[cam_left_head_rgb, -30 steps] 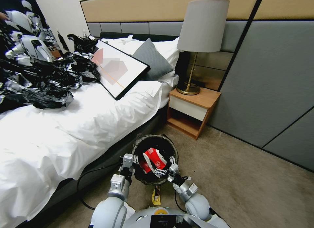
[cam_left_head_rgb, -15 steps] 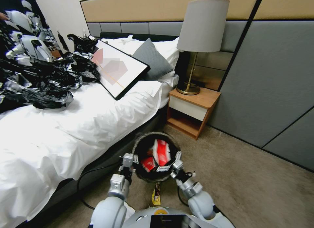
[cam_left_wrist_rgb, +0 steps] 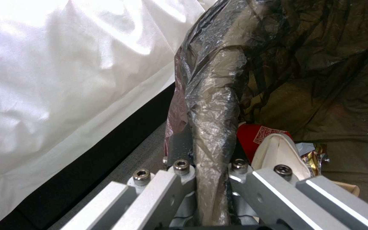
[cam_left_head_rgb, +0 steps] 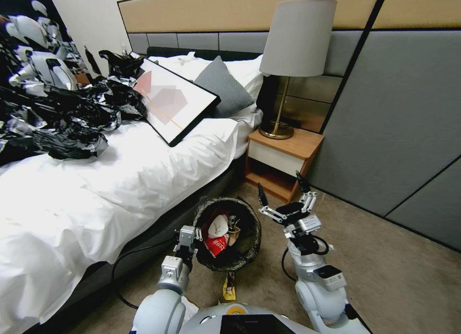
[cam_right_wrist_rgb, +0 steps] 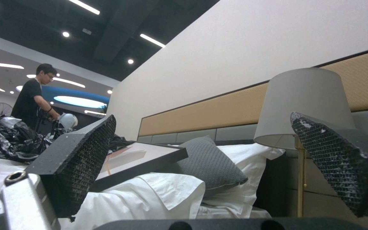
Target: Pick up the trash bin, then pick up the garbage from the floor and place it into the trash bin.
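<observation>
Left gripper (cam_left_head_rgb: 189, 238) clamped on the near-left rim of the trash bin (cam_left_head_rgb: 249, 243), fingers pinching the crinkled dark bag folded over the edge; wrist view shows the rim (cam_left_wrist_rgb: 209, 105) squeezed between both metal fingers. Bin sits by the bed's side, between the two arms, w/ garbage inside: red-and-white wrapper (cam_left_head_rgb: 216, 245), white scrap (cam_left_head_rgb: 219, 226), smth brownish beside it. Right gripper (cam_left_head_rgb: 283, 195) up off to the right of the bin, pointing upward, pads wide apart, holding nothing; right wrist view looks through those dark textured pads (cam_right_wrist_rgb: 81, 159) toward the headboard.

Yellow packet (cam_left_head_rgb: 229, 288) lies on the tan carpet (cam_left_head_rgb: 384, 276) just in front of the bin, near the robot's base. Black cable (cam_left_head_rgb: 120, 271) loops off the left arm by the bed frame.

Room: bed w/ white sheets (cam_left_head_rgb: 120, 180), heap of black plastic bags (cam_left_head_rgb: 57, 118) on its far left, framed picture (cam_left_head_rgb: 175, 101) leaning by a grey pillow (cam_left_head_rgb: 223, 87). Wooden nightstand (cam_left_head_rgb: 283, 161) w/ a brass lamp (cam_left_head_rgb: 297, 41), grey padded wall panels (cam_left_head_rgb: 398, 113) at right.
</observation>
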